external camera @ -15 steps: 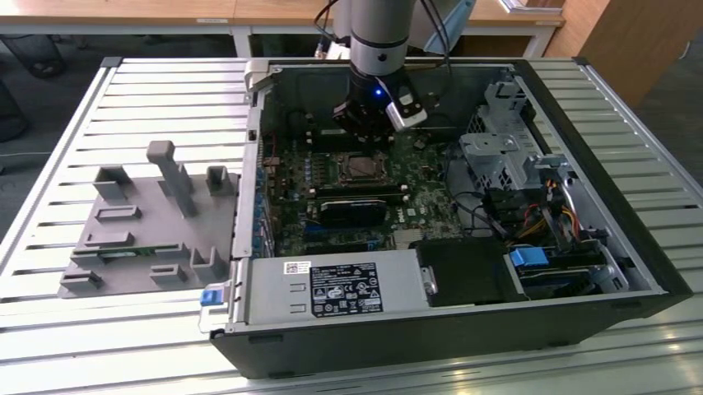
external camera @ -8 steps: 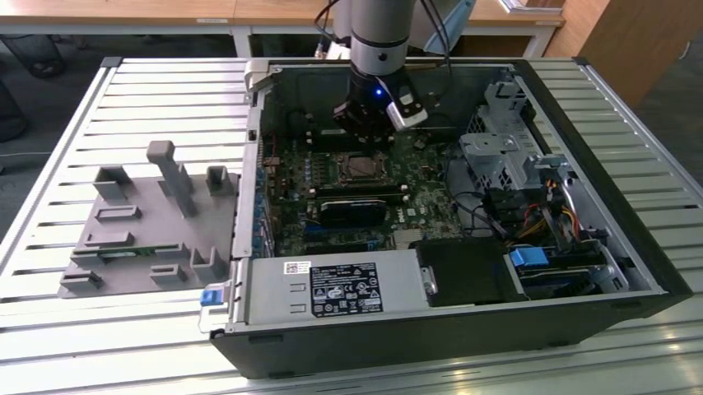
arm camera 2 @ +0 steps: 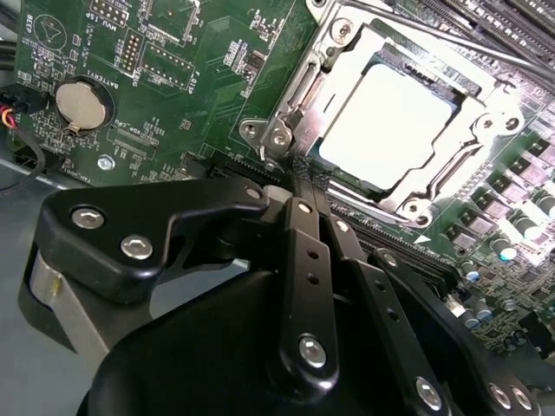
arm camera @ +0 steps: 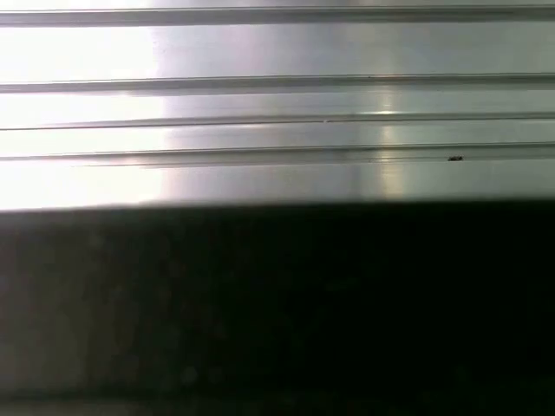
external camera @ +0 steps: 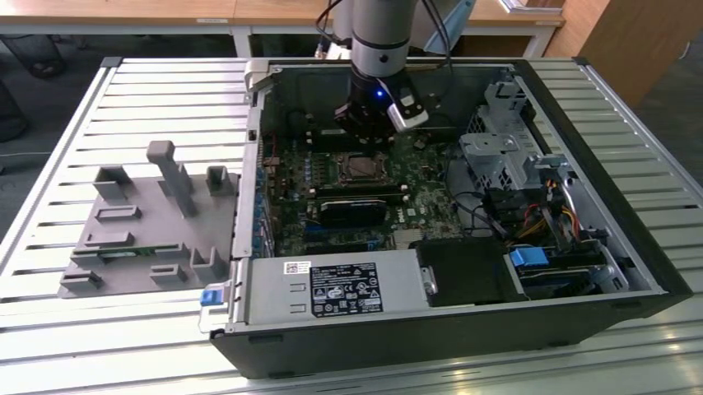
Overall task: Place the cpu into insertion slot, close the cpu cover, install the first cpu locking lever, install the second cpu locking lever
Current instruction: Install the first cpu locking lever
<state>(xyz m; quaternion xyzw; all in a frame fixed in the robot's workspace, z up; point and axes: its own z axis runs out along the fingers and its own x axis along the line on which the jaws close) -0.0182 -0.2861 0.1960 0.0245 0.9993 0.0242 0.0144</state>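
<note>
The gripper (arm camera 2: 303, 178) stood inside the open computer case (external camera: 615, 247), its black fingers (arm camera 2: 305, 260) brought together with nothing between them, tips just beside the socket's edge. The cpu (arm camera 2: 386, 121) sat in the socket, grey top up. The cpu cover (arm camera 2: 347, 52) lay closed around it on the green motherboard (arm camera 2: 191, 95).

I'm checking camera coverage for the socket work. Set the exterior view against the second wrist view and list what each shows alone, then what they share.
Exterior view alone: the whole computer case, the grey fixture tray on the slatted table, and the arm.
Second wrist view alone: the coin battery and the gripper with fingers together near the socket's corner.
Shared: the cpu seated under the cpu cover, and the green motherboard.
</note>
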